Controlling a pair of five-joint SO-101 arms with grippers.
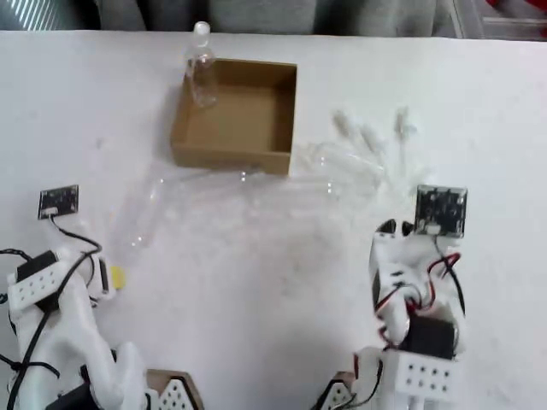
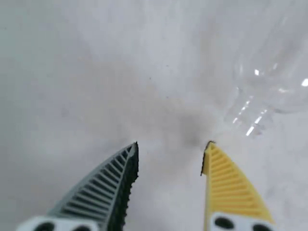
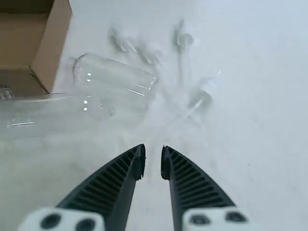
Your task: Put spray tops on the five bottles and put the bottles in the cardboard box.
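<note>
The cardboard box point(image 1: 190, 147) stands open at the far middle of the table; its corner point(image 3: 45, 48) is in the right wrist view. One clear bottle point(image 1: 202, 73) with a spray top stands upright in the box's far left corner. Other clear bottles lie on the table: one point(image 1: 144, 215) ahead of my left gripper, one point(image 1: 342, 162) by the box's right side. Four loose spray tops point(image 1: 372, 135) lie right of the box. My left gripper point(image 2: 168, 149) is open over bare table, a bottle neck point(image 2: 248, 118) just beyond its yellow finger. My right gripper point(image 3: 151, 161) is nearly shut and empty, short of a lying bottle point(image 3: 113, 84) and the spray tops point(image 3: 151, 50).
A second lying bottle point(image 3: 33, 113) stretches toward the box in the right wrist view. Small circuit boards sit near each arm, one point(image 1: 58, 202) on the left and one point(image 1: 441, 210) on the right. Bare table lies between the two arms.
</note>
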